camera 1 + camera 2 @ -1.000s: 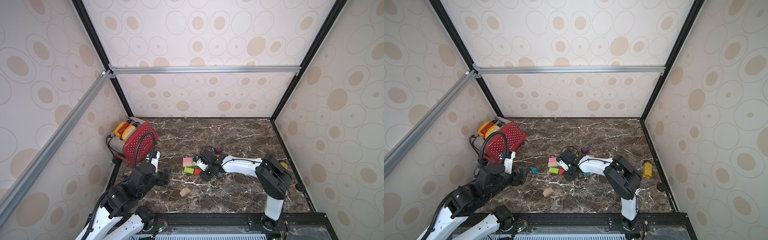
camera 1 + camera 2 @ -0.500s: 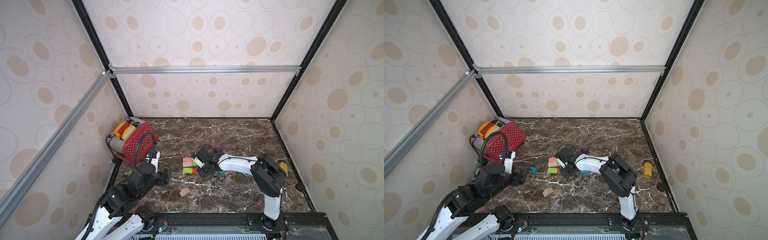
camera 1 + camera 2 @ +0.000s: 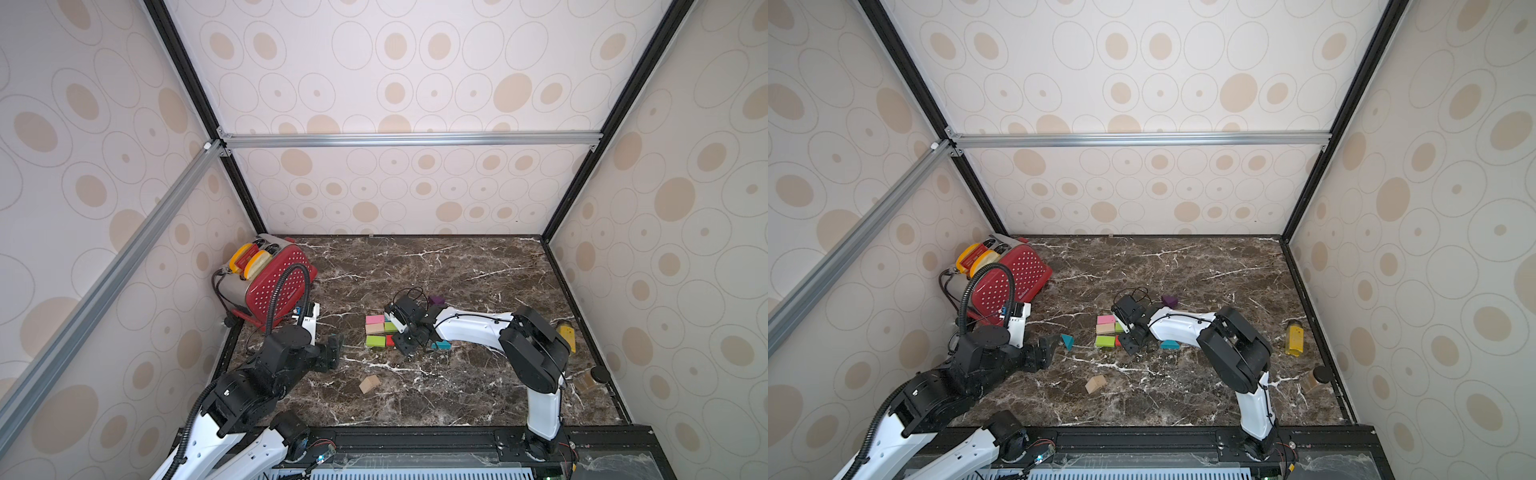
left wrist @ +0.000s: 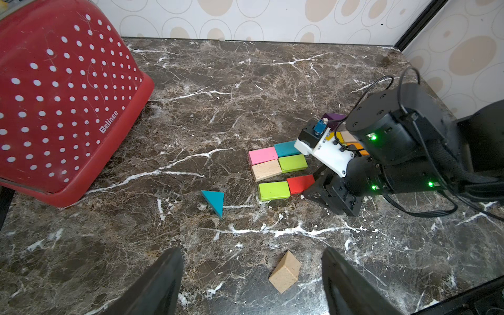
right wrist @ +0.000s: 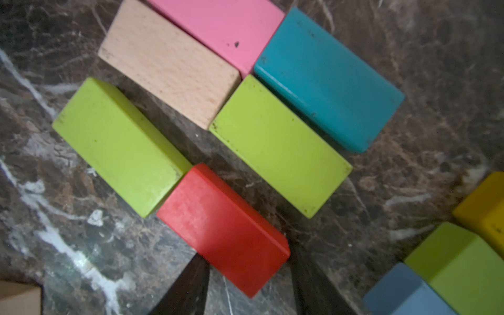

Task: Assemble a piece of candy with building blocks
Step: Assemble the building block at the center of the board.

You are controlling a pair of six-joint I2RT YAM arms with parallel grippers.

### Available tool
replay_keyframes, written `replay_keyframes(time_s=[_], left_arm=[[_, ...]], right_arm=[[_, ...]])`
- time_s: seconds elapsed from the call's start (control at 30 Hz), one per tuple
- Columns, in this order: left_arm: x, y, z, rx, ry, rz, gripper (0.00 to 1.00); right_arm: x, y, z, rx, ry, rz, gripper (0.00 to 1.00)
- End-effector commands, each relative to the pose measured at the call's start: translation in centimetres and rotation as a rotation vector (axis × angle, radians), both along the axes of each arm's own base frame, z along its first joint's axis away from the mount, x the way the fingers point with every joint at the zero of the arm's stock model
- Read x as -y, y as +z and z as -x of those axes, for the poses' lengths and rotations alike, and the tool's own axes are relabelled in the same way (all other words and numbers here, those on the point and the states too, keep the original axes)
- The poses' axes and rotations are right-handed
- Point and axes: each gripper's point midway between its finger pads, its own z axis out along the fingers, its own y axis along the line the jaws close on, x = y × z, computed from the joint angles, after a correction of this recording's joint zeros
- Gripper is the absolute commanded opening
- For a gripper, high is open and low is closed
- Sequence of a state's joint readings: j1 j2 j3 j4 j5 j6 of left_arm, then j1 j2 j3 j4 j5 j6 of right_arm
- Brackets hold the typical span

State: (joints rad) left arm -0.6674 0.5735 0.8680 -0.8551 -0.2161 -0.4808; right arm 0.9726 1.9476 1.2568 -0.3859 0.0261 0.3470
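right gripper [image 5: 246, 275] shifted toward one red brick [image 5: 222, 230], jaws loosely astride; two green bricks [image 5: 120, 146]; left gripper [image 4: 252, 275] wide.

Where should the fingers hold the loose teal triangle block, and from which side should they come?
The teal triangle lies flat and alone on the marble, with free space all around. Probably best to come from straight above and close on its long slanted edge and the opposite corner region, or across its two straight edges; its low flat faces give no side grip.

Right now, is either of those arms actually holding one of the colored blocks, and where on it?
The left gripper is open and empty. The right gripper straddles one end of the red block, but whether it is gripping cannot be told.
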Motion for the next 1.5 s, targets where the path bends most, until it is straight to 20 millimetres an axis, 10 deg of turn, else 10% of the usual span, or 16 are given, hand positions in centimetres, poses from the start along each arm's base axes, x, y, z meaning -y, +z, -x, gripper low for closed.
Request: replay_keyframes(time_s=[0.0, 0.6, 1.0, 1.47], left_arm=[[-0.5, -0.4, 0.0, -0.014, 0.014, -0.028, 0.81], [-0.4, -0.5, 0.0, -0.019, 0.012, -0.029, 0.81], [-0.3, -0.6, 0.0, -0.019, 0.008, -0.028, 0.81], [-0.4, -0.5, 0.1, -0.016, 0.01, -0.025, 0.81]], right_arm=[[-0.2, -0.5, -0.3, 0.002, -0.026, 0.019, 0.52], [0.7, 0.4, -0.4, 0.033, 0.009, 0.062, 0.57], [1.0, -0.4, 0.4, -0.014, -0.024, 0.065, 0.38], [0.7, 0.3, -0.7, 0.029, 0.006, 0.078, 0.38]])
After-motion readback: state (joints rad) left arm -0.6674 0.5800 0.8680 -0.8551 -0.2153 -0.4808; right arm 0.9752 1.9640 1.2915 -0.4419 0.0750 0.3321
